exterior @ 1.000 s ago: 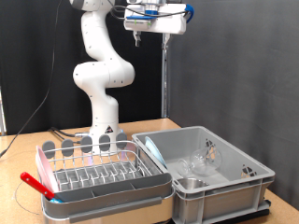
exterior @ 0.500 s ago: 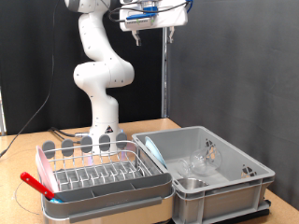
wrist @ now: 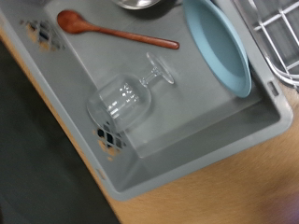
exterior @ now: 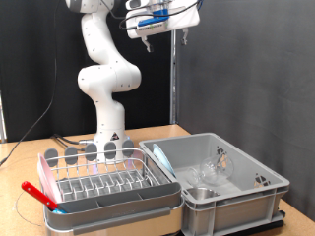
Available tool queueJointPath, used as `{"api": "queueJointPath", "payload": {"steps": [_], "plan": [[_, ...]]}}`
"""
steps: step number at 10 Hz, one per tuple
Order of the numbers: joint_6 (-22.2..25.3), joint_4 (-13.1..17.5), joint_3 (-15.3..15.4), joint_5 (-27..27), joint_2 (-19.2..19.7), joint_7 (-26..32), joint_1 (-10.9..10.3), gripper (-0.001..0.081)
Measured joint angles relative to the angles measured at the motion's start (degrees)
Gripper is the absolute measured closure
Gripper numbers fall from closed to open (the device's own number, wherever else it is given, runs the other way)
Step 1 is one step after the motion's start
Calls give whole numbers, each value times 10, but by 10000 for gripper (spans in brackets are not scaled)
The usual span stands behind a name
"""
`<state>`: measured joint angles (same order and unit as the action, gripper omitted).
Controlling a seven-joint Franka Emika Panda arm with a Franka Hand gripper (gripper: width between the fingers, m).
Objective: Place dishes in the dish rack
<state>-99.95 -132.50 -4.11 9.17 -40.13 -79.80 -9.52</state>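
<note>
Even, bright indoor light; exterior sharp, wrist view soft.

Against the black curtain (exterior: 246, 69) the white arm (exterior: 103, 69) shows soft highlights and no harsh shadows. Around the grey bin (wrist: 187, 140) the wrist picture is smeared by motion blur; the wine glass (wrist: 126, 93) inside it catches pale glints, and the counter (wrist: 56, 121) beside it stays lit, with darkness only beyond its edge.

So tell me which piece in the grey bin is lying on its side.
The wine glass: clear, stemmed, tipped on the bin floor. The blue plate leans against a wall; the wooden spoon lies flat.
</note>
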Motion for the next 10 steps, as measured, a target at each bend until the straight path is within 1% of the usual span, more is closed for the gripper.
{"api": "queueJointPath", "payload": {"steps": [1, 2, 3, 4, 5, 6, 7, 10], "plan": [[0, 0, -6, -13, 10, 53, -4, -2], [-22, -3, -5, -43, 26, 78, -3, -2], [-60, -10, 5, -75, 40, 81, -1, -2], [-46, -9, 2, -58, 37, 80, -2, -2], [-32, -8, -6, -31, 35, 99, -6, -2], [-27, -10, -18, -17, 35, 138, -13, -2], [-36, -20, -23, -21, 36, 172, -14, -2], [-95, -67, -26, -56, 56, 228, -12, -2]]}}
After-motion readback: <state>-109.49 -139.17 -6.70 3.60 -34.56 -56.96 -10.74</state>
